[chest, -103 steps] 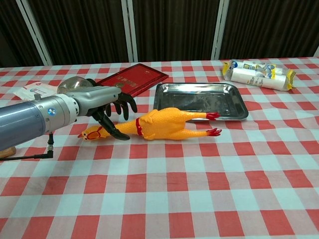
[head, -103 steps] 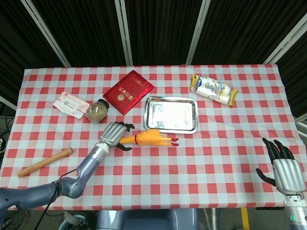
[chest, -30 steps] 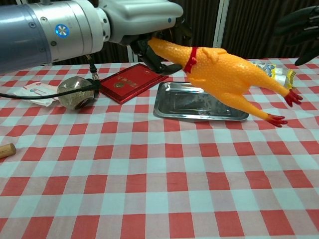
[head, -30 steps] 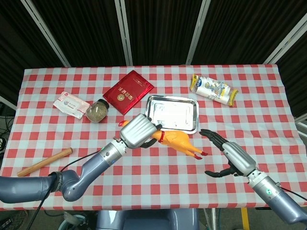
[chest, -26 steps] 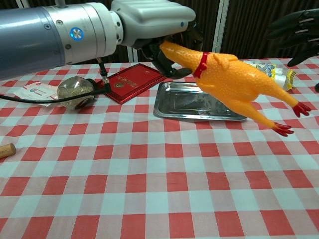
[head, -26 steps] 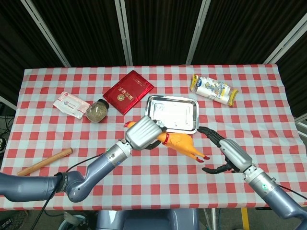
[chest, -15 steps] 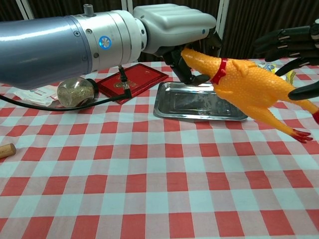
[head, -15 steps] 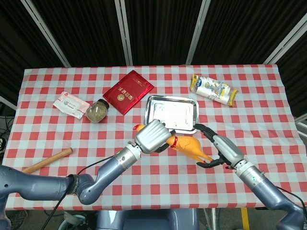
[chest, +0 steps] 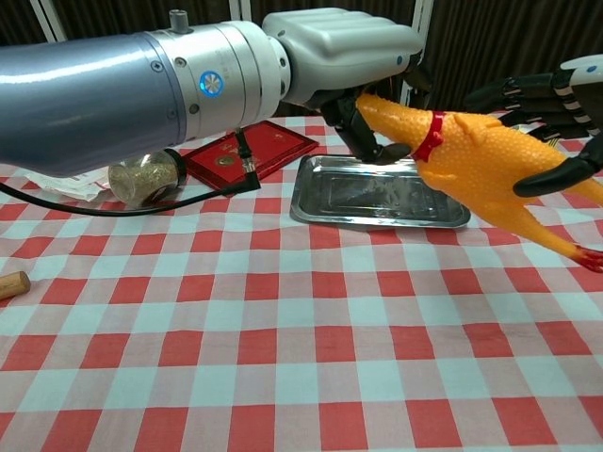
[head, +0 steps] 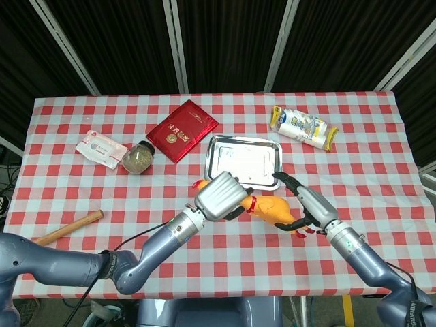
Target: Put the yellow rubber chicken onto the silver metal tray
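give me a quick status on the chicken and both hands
Left hand holds the rubber chicken by its head end, lifted off the table. Right hand cupped around its tail end, fingers spread. Tray beyond, bare, nothing in the way.

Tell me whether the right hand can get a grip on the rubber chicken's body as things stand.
Probably yes. The right hand is already at the rubber chicken, fingers spread around its rear end; the left hand holds only the neck, leaving the body free.
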Available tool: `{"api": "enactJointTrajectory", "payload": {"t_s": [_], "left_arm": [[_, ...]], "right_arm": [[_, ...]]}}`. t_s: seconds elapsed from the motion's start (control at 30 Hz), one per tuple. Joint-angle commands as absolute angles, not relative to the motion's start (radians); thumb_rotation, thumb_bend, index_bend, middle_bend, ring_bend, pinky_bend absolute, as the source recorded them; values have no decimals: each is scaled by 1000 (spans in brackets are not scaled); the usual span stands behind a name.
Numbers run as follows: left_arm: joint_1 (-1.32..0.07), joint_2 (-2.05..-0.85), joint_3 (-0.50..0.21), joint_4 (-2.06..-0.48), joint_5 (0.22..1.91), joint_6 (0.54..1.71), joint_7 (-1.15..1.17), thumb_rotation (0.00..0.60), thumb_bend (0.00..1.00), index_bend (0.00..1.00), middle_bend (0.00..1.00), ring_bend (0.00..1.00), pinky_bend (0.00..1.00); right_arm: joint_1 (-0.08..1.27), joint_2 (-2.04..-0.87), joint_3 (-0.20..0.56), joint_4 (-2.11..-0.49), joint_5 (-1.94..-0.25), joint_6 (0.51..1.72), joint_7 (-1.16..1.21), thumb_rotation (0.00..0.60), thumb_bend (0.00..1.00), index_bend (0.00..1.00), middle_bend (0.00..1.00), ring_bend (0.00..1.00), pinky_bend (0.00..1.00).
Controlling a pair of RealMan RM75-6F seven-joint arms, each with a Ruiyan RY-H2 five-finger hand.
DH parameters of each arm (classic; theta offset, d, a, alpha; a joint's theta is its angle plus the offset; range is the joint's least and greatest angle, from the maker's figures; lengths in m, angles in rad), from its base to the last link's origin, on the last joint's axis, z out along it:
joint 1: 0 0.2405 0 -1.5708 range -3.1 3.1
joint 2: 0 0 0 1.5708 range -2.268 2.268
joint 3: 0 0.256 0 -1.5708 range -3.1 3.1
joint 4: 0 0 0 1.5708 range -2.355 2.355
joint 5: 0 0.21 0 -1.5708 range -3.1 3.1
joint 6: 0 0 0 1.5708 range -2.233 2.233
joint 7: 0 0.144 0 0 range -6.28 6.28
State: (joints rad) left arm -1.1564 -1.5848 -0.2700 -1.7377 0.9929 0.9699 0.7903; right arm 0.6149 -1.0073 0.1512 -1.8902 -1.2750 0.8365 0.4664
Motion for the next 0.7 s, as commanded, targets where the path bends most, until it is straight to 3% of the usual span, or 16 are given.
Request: {"api": "enactJointTrajectory", "payload": {"t_s": [0.03,0.1,0.17,0.33,0.43,0.7], "left_arm": [[-1160,-1585,-268,-1742,990,971,788,600,634,619,682,578,654],[-1163,-1584,-264,-1749,988,973,786,600,634,619,681,578,654],[-1164,-1581,-259,-1757,988,974,786,600,634,619,681,578,654],[-1169,-1581,-253,-1760,987,984,783,600,633,618,681,578,654],[-1170,-1582,-250,-1760,989,989,780,600,633,618,681,578,654],[-1176,-1586,-242,-1755,988,996,774,600,633,617,680,578,654]], "right_arm": [[620,-1013,156,-1881,-1260,828,457,600,194,0,0,3,143],[623,-1016,159,-1871,-1245,823,441,600,194,13,49,66,178],[623,-1024,162,-1860,-1226,826,428,600,199,92,141,167,253],[623,-1043,168,-1845,-1191,834,390,600,347,493,457,502,582],[622,-1052,171,-1838,-1179,837,380,600,403,674,598,649,738],[607,-1082,183,-1818,-1160,881,345,600,610,944,844,906,986]]}}
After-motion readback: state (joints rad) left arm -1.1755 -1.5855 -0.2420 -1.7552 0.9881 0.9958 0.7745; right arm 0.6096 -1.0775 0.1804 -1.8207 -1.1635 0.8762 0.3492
